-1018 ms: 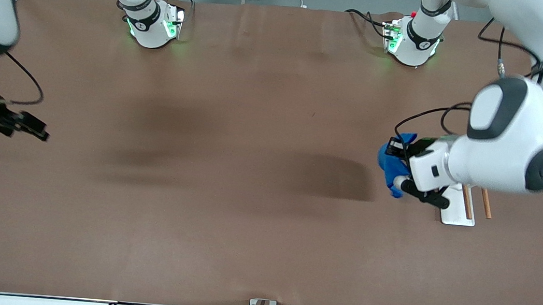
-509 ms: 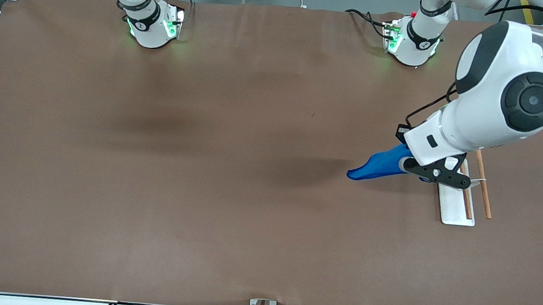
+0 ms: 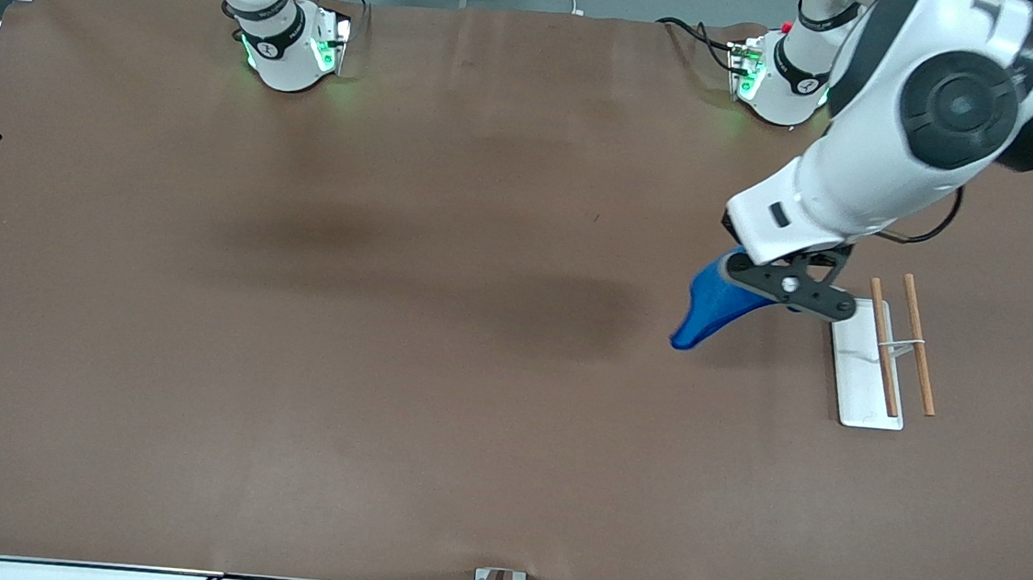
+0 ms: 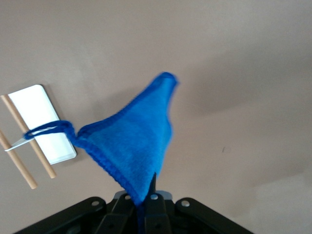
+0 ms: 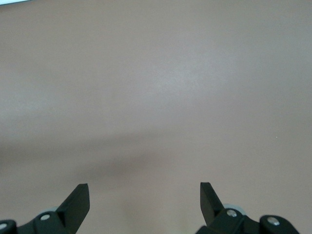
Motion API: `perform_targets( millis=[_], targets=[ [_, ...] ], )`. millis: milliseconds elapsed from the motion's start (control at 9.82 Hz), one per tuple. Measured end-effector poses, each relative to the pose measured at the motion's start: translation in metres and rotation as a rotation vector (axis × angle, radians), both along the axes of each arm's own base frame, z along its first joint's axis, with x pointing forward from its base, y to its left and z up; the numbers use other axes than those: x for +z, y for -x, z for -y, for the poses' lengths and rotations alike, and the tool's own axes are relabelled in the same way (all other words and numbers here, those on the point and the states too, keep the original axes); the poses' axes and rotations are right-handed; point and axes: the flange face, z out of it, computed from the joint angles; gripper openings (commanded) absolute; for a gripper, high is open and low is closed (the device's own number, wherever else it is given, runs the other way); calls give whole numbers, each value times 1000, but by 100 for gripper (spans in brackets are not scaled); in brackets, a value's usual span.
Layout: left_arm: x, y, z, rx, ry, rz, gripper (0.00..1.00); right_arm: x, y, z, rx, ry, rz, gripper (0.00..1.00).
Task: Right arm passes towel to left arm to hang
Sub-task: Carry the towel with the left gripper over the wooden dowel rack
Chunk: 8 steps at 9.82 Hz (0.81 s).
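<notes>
Right gripper (image 5: pixel 144 204) over bare bench (image 3: pixel 398 391), fingers (image 5: pixel 78 200) spread wide, holding nothing; only its tip shows at front view's edge. Towel (image 3: pixel 711 307) hangs in air over bench beside white rack (image 3: pixel 860 377), long axis slanting, free tip toward front camera. Left gripper (image 3: pixel 789 288) pinches its upper end; pinched corner hidden.

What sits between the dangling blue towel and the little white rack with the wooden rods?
Nothing: the front view shows only bare brown table between the towel, held by the left gripper, and the rack.
</notes>
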Motion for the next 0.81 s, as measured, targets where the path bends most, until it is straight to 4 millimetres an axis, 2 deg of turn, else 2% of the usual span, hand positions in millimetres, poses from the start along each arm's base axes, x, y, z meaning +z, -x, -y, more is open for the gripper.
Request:
perform_targets(
  millis=[102, 204, 305, 611, 814],
  targets=[
    [18, 3, -12, -1, 16, 25, 0, 0, 0, -1, 2, 1, -1, 100],
    [28, 5, -20, 0, 25, 38, 0, 0, 0, -1, 2, 2, -1, 100],
    [29, 5, -22, -3, 28, 42, 0, 0, 0, -1, 2, 2, -1, 100],
    [25, -6, -21, 15, 46, 101, 0, 0, 0, 0, 1, 2, -2, 100],
    [8, -30, -52, 71, 58, 152, 0, 0, 0, 1, -1, 3, -2, 100]
  ],
)
